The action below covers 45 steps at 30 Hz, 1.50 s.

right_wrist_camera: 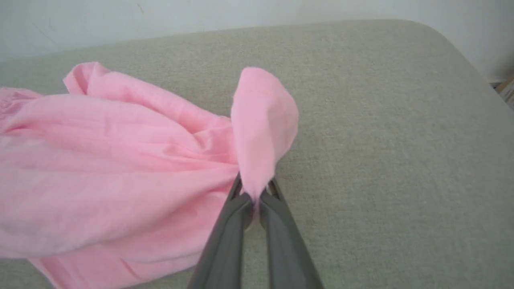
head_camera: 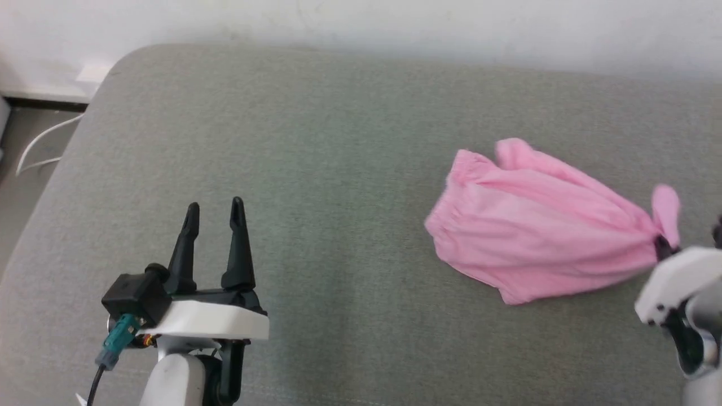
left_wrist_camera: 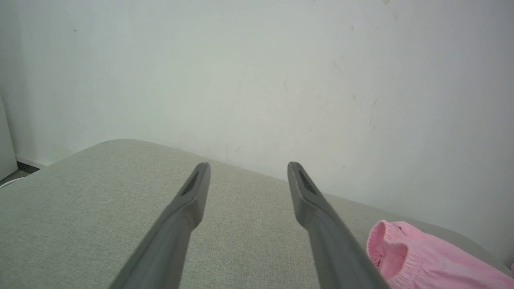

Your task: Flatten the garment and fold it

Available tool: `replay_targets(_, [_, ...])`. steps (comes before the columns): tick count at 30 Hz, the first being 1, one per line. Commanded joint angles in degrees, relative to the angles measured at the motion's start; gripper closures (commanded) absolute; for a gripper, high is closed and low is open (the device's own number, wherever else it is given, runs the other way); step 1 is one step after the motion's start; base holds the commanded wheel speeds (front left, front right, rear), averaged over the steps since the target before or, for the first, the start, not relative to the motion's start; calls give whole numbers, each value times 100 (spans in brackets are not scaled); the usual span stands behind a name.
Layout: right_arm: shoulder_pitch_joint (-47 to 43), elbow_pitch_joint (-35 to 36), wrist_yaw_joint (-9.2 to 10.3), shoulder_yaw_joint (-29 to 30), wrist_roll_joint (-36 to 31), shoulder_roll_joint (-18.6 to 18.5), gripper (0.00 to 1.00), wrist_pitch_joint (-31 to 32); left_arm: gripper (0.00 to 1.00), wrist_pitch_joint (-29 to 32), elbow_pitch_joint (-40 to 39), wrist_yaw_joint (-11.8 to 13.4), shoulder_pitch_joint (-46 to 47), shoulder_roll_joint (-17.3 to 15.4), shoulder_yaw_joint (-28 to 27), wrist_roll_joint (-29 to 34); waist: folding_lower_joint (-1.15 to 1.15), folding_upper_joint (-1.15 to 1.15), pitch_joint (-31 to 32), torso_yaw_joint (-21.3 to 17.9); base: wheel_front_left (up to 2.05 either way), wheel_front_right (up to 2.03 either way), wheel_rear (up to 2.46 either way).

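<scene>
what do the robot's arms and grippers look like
The left gripper has two long, tapering black fingers on a black base, backed by a white plate and a pale grey forearm. A black box beside it carries a teal connector with a dark cable. The right gripper has matching dark fingers and a white shell.

A plain indoor room, more home-like than workshop, though which cannot be told. A grey-green upholstered pad (head_camera: 316,169) with rounded corners carries a pink garment (head_camera: 536,225) and stands against a scuffed white wall (head_camera: 395,22). Beyond its left edge a white cable (head_camera: 39,141) trails over the floor (head_camera: 17,203).
</scene>
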<state>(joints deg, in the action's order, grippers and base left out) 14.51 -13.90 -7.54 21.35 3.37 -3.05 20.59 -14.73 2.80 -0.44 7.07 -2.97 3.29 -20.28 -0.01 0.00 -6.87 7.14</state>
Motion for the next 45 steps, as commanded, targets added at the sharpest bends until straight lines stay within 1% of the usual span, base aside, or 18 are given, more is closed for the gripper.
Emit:
replay_targets(1, [-47, -15, 5, 43, 38, 15, 0, -36, 0, -27, 13, -31, -20, 9, -8, 51, 1, 0, -1, -112, 0, 0, 0])
replay_targets(4, [-221, -145, 5, 278, 151, 16, 0, -111, 0, -27, 24, -50, 12, 9, 2, 65, 1, 0, -21, -183, 0, 0, 0])
replay_targets(7, [-367, -155, 5, 325, 253, 16, 0, -406, 0, -27, 63, -86, 49, 9, 27, 74, 1, 0, -33, -233, 0, 0, 0])
replay_targets(9, [-484, -66, 5, 237, 276, 16, 0, -721, 0, -27, 92, -109, 80, 9, 68, 60, 1, 0, -39, -263, 0, 0, 0])
replay_targets(12, [-707, 255, 5, -150, 244, 16, 0, -1340, 0, -27, 104, -156, 149, 9, 238, 19, 1, 0, -65, -323, 0, 0, 0])
replay_targets(17, [-1062, 836, 5, -776, 272, 17, 0, -2152, 0, -27, 314, -313, 403, 9, 859, -56, 1, 0, -135, -516, 0, 0, 0])
replay_targets(20, [-1177, 1026, 5, -1072, 324, 17, 0, -2305, 0, -27, 612, -413, 662, 9, 1403, -54, 1, 0, -200, -691, 0, 0, 0])
replay_targets(23, [-1207, 1118, 5, -1296, 384, 17, 0, -2300, 0, 78, 1044, -454, 1004, 9, 1940, -232, 1, 0, -263, -872, 0, 0, 0])
replay_targets(25, [-1191, 1164, 5, -1394, 454, 17, 0, -2303, 0, 356, 1311, -393, 1278, 9, 2221, -412, 1, 0, -315, -980, 0, 0, 0])
replay_targets(26, [-1182, 1175, 5, -1442, 481, 17, 0, -2304, 0, 534, 1437, -316, 1424, 9, 2334, -513, 1, 0, -339, -1032, 0, 0, 0])
replay_targets(32, [-1095, 1142, 5, -1661, 634, 17, 0, -2327, 0, 1941, 2106, 350, 2286, 9, 2853, -1117, 1, 0, -492, -1315, 0, 0, 0])
replay_targets(34, [-1070, 1107, 5, -1707, 684, 17, 0, -2357, 0, 2364, 2289, 498, 2485, 9, 2958, -1241, 1, 0, -523, -1396, 0, 0, 0])
replay_targets(36, [-1064, 1072, 5, -1730, 720, 17, 0, -2390, 0, 2716, 2399, 564, 2605, 9, 3050, -1377, 1, 0, -544, -1452, 0, 0, 0])
replay_targets(38, [-1062, 1038, 5, -1727, 740, 17, 0, -2423, 0, 2920, 2394, 554, 2657, 9, 3124, -1514, 1, 0, -559, -1473, 0, 0, 0])
replay_targets(39, [-1062, 1026, 5, -1723, 746, 17, 0, -2439, 18, 2937, 2358, 542, 2669, 9, 3143, -1557, 1, 0, -568, -1476, 0, 0, 0])
replay_targets(40, [-1062, 1017, 5, -1716, 748, 17, 0, -2454, 62, 2907, 2314, 521, 2675, 9, 3161, -1571, 1, 0, -576, -1474, 0, 0, 0])
replay_targets(41, [-1061, 1006, 5, -1702, 750, 17, 0, -2468, 100, 2844, 2268, 515, 2667, 9, 3164, -1574, 1, 0, -583, -1464, 0, 0, 0])
replay_targets(45, [-1036, 977, 5, -1665, 747, 17, 0, -2506, 100, 2351, 2031, 525, 2535, 0, 3052, -1592, 1, 0, -589, -1347, 0, 0, 0])
